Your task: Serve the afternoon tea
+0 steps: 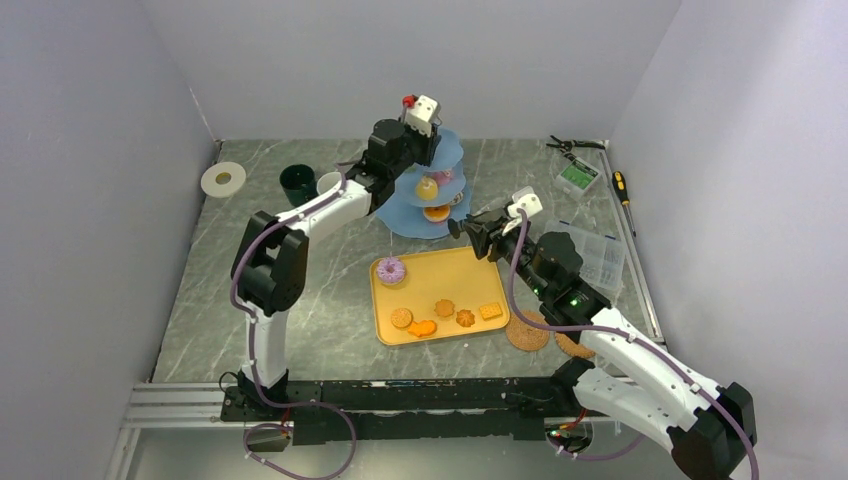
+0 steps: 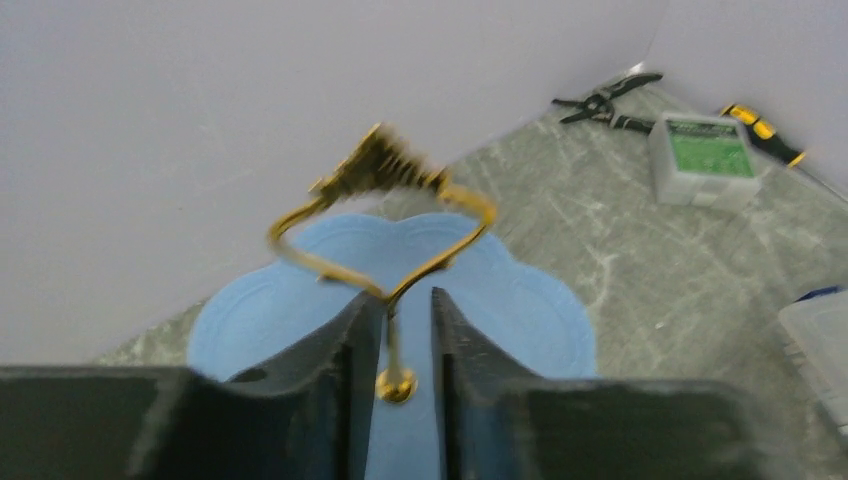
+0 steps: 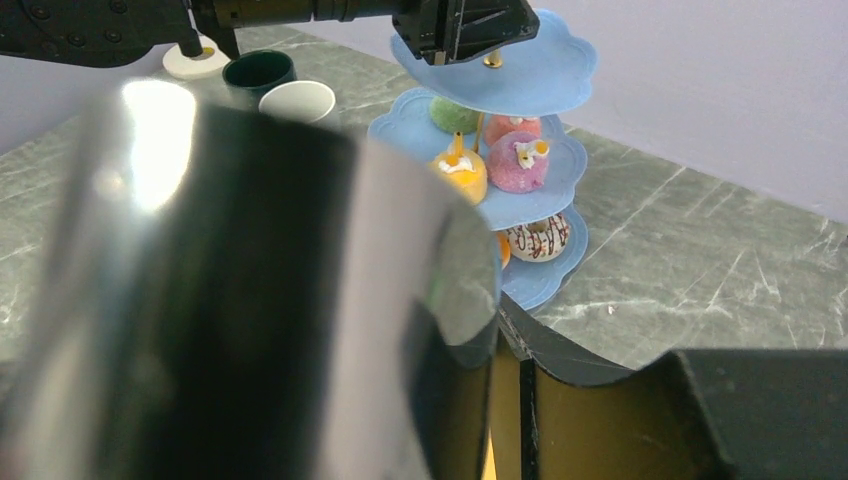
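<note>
The light-blue three-tier stand (image 1: 405, 215) stands at the back centre, with cupcakes (image 3: 517, 162) on its middle tier and a doughnut (image 3: 538, 238) on the bottom one. My left gripper (image 2: 407, 298) hovers over the top tier (image 2: 520, 300). It is open a little, with the gold handle stem (image 2: 393, 345) between its fingers; the left finger touches the wire. My right gripper (image 1: 468, 228) is shut on the black tongs (image 3: 250, 300) just right of the stand. A pink doughnut (image 1: 390, 270) and orange biscuits (image 1: 445, 308) lie on the yellow tray (image 1: 440, 265). The dark green mug (image 1: 298, 183) and the white mug (image 1: 329, 183) stand left of the stand.
A white disc (image 1: 223, 179) lies at the back left. Pliers (image 1: 575, 145), a small green-lidded box (image 1: 578, 177), a screwdriver (image 1: 620, 185) and a clear plastic case (image 1: 595, 250) sit at the right. Cork coasters (image 1: 527, 333) lie beside the tray.
</note>
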Available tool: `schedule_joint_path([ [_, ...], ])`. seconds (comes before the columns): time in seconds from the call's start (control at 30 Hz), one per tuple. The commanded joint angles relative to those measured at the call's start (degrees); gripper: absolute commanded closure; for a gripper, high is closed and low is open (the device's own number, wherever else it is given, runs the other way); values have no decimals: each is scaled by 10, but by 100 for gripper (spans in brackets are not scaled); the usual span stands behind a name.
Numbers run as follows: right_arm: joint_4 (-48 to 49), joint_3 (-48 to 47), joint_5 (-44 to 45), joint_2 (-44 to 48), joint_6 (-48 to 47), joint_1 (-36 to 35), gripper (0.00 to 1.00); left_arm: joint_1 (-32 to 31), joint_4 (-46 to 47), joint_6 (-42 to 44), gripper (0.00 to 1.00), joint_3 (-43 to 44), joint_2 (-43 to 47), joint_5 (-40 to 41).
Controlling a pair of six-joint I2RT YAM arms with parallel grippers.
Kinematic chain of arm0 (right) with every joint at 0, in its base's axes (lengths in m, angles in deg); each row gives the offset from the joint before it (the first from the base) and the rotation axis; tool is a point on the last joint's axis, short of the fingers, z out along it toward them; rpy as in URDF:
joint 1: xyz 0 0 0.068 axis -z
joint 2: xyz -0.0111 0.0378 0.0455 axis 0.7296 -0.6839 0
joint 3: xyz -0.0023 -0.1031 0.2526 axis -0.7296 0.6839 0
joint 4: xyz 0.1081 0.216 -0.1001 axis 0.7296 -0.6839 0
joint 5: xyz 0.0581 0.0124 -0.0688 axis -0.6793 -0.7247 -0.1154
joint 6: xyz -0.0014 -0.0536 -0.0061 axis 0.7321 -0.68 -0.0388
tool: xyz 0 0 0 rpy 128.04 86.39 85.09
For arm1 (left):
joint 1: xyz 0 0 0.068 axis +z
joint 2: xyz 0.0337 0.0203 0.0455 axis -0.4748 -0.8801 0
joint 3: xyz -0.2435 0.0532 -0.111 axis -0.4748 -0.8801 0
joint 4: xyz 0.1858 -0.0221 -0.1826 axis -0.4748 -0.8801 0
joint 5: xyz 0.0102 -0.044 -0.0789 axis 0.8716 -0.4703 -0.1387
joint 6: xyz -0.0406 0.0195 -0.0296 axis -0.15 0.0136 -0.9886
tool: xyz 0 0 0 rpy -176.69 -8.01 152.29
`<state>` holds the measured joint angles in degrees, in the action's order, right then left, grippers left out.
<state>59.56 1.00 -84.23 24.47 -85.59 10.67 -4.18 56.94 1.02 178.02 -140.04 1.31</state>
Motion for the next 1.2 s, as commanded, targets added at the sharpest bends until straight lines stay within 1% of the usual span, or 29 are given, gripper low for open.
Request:
schedule_joint_path([
  [0.0,18,-8,3,15,1,2,49,-5,48,-29,54,-5,55,-30],
  [0.03,18,-8,3,15,1,2,49,-1,43,-36,36,-8,59,-55],
  [0.07,17,-8,3,15,1,2,49,5,34,-44,24,-9,63,-86],
  [0.13,16,-10,1,15,1,2,49,20,14,-64,12,-10,70,-140],
  [0.17,16,-9,1,16,1,2,49,27,3,-72,9,-10,74,-167],
  [0.27,14,-10,-1,21,2,2,49,59,-28,-95,8,-9,81,-268],
  [0.3,14,-9,-1,22,3,2,49,71,-36,-100,9,-5,80,-328],
  [0.37,14,-8,-1,25,5,2,49,92,-58,-107,9,10,74,-396],
  [0.5,9,-8,0,30,7,2,49,129,-94,-111,10,56,42,-503],
  [0.67,8,-6,0,34,10,2,49,160,-123,-124,11,163,-29,-622],
  [0.8,8,-6,-1,33,13,2,49,169,-159,-131,11,282,-106,-716],
  [0.87,8,-7,-1,33,12,2,49,170,-163,-131,12,321,-134,-740],
  [1.0,8,-8,-2,34,12,2,49,170,-153,-130,13,368,-171,-767],
  [1.07,8,-10,-4,33,10,2,49,170,-152,-130,17,389,-184,-771],
  [1.17,11,-12,-8,30,11,2,49,169,-144,-129,28,405,-199,-771],
])
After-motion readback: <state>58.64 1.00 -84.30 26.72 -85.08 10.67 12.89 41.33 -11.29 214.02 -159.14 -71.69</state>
